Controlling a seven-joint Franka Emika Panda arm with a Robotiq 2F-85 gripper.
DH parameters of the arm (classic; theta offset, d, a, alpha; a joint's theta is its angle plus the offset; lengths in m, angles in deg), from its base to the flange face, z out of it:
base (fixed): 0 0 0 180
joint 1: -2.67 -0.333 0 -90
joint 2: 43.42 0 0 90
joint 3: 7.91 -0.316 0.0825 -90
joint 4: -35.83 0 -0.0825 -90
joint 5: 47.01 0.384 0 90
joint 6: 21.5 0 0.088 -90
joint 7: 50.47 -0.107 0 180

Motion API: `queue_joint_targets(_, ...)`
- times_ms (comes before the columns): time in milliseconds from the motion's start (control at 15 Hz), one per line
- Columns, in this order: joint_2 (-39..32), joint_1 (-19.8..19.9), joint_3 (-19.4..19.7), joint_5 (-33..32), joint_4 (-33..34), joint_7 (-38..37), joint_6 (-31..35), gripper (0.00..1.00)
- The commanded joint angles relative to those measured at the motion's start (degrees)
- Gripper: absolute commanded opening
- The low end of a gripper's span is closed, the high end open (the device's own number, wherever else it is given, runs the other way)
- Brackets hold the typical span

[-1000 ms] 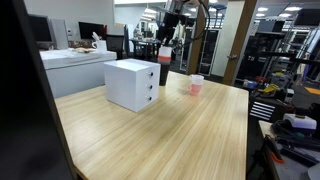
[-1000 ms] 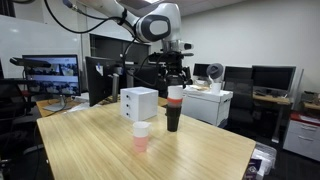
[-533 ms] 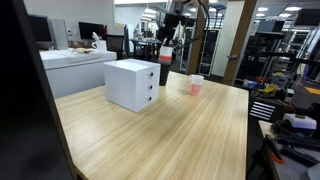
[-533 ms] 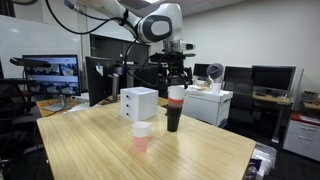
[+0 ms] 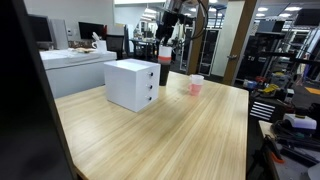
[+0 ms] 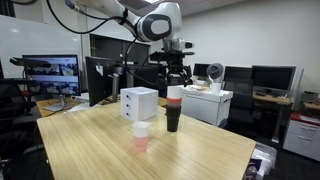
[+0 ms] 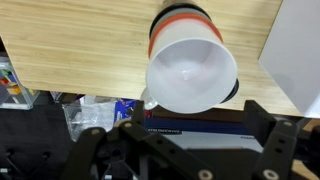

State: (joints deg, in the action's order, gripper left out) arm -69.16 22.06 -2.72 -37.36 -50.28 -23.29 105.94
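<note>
White cup point(image 7: 190, 72), fingers point(image 7: 272, 140) half out-of-frame

an office or lab: monitors point(image 6: 50, 68) at left, shelving racks point(image 5: 262, 55) at right, ceiling lights point(image 5: 263, 12) at the frame's top.

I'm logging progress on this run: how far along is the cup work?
Done: the tall cup stack stands upright on the table, with a white cup on top. In hand: nothing. The gripper hovers just above the stack, fingers open, not closed on it. Left: seemingly any grasp of that stack. The small pink cup sits apart, untouched.
</note>
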Motion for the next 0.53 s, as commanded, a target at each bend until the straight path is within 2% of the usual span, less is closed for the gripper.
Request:
queue_joint_targets(0, -0.1, 0.8, -0.7, 1.0, 0.9, 0.2, -1.9, 1.0)
queue_joint_targets(467, -0.2, 0.8, -0.3, 0.4, 0.7, 0.0, -1.9, 1.0)
